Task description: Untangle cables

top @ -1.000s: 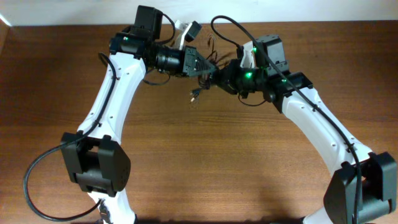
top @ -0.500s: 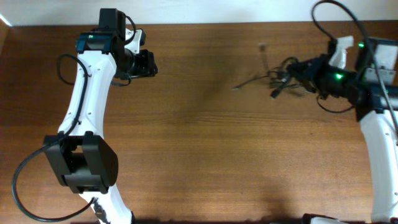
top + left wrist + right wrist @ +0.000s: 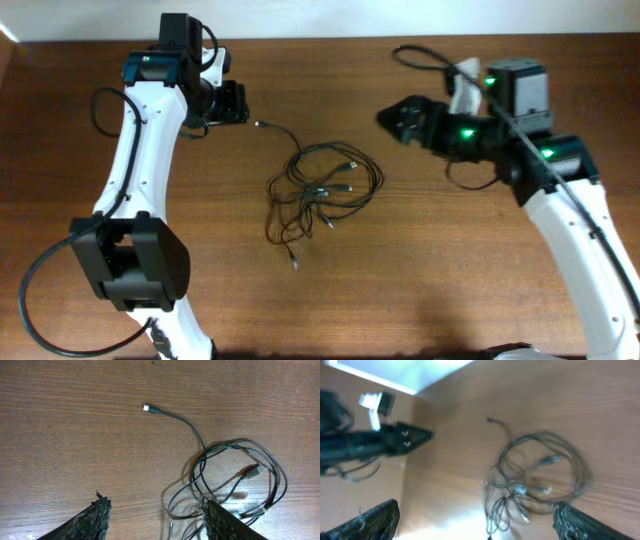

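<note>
On the table (image 3: 430,290), one thin strand trails from the cables (image 3: 320,190) toward the near edge. The cables themselves lie as a loose tangle of black loops, flat on the wood. A white-tipped plug end (image 3: 146,408) runs out of the tangle on its far left side. Beyond and left of the cables, the left fingers (image 3: 232,102) hang apart, holding nothing. Beyond and right of the cables, the right fingers (image 3: 400,118) are likewise spread, touching no cord.

The cables (image 3: 322,190) lay on the table (image 3: 420,285) near its middle. The left gripper (image 3: 243,103) stood at their ten o'clock and the right gripper (image 3: 388,117) at two o'clock, neither touching them.
</note>
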